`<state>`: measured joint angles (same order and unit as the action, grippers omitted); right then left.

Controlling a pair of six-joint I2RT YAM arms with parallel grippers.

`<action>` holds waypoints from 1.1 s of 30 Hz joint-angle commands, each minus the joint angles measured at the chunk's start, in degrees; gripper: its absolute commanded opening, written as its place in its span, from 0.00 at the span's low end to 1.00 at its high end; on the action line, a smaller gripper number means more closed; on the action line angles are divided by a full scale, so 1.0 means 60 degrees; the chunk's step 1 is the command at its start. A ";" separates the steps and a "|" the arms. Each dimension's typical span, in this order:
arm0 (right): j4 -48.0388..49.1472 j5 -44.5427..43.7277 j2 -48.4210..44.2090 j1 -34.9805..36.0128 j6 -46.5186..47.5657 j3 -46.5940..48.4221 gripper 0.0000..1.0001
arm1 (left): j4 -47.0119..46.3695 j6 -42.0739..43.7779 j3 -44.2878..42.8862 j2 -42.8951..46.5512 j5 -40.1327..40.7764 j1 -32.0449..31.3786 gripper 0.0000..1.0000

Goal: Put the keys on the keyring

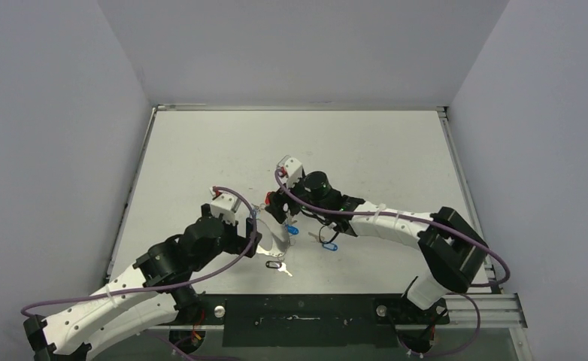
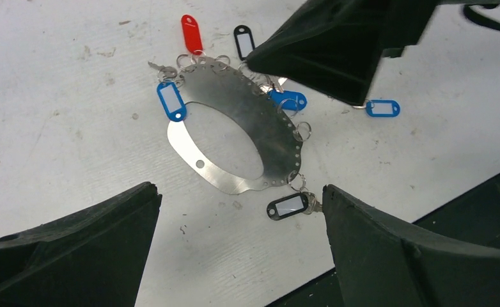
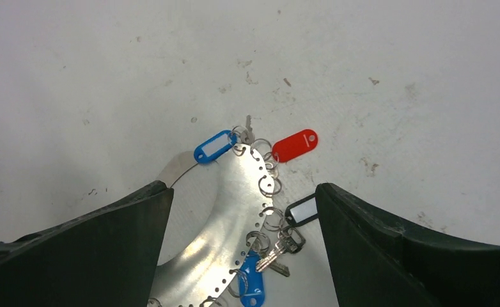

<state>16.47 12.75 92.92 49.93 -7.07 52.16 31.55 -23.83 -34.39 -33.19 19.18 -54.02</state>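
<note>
L fingers, R fingers open above keyring

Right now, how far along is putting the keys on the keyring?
Done: the red tag, a black tag and a blue tag look hooked along the keyring. In hand: nothing; the left tool and right tool are open above it. Left: the loose blue tag lies apart on the table.

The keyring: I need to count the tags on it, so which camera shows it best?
The left wrist view: nearly the whole keyring lies in frame, with tags around its rim. The right wrist view cuts off its lower part at the frame's bottom. The top view shows it small, details hard to tell.
</note>
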 commanded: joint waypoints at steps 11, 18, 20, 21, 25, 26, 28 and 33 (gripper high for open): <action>-0.0049 -0.4223 -0.4866 -0.0272 -0.1226 -0.2901 1.00 | -0.0168 -0.2098 -0.0538 -0.2376 -0.0316 0.1016 0.97; -0.1247 -0.2982 -0.5052 -0.0514 -0.3279 -0.3636 1.00 | -0.1130 -0.2987 0.0371 -0.3356 -0.3324 0.3266 0.97; -0.0513 -0.2069 -0.4677 -0.0493 -0.3784 -0.4084 1.00 | -0.1411 -0.3269 0.0747 -0.3498 -0.3917 0.3696 0.97; -0.0139 -0.1745 -0.4422 -0.0464 -0.4054 -0.4269 1.00 | -0.1516 -0.3365 0.0877 -0.3538 -0.4105 0.3863 0.97; 0.0804 -0.1114 -0.2990 -0.0189 -0.4545 -0.4300 0.97 | -0.2083 -0.3705 0.1440 -0.3441 -0.4753 0.4454 0.97; 0.0837 -0.1027 -0.2615 -0.0126 -0.4642 -0.4175 0.95 | -0.2179 -0.3784 0.1576 -0.3414 -0.4874 0.4608 0.97; 0.1035 -0.0771 -0.1925 -0.0034 -0.4845 -0.3907 0.90 | -0.2261 -0.3922 0.1787 -0.3332 -0.5065 0.4922 0.96; 0.1387 -0.0347 -0.0541 0.0385 -0.5454 -0.3264 0.76 | -0.2117 -0.4091 0.2031 -0.3056 -0.5381 0.5594 0.93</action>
<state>20.03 6.87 85.23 50.37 -35.03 28.88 22.39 -46.41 -22.61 -53.45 -9.52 -22.94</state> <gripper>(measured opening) 0.796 0.940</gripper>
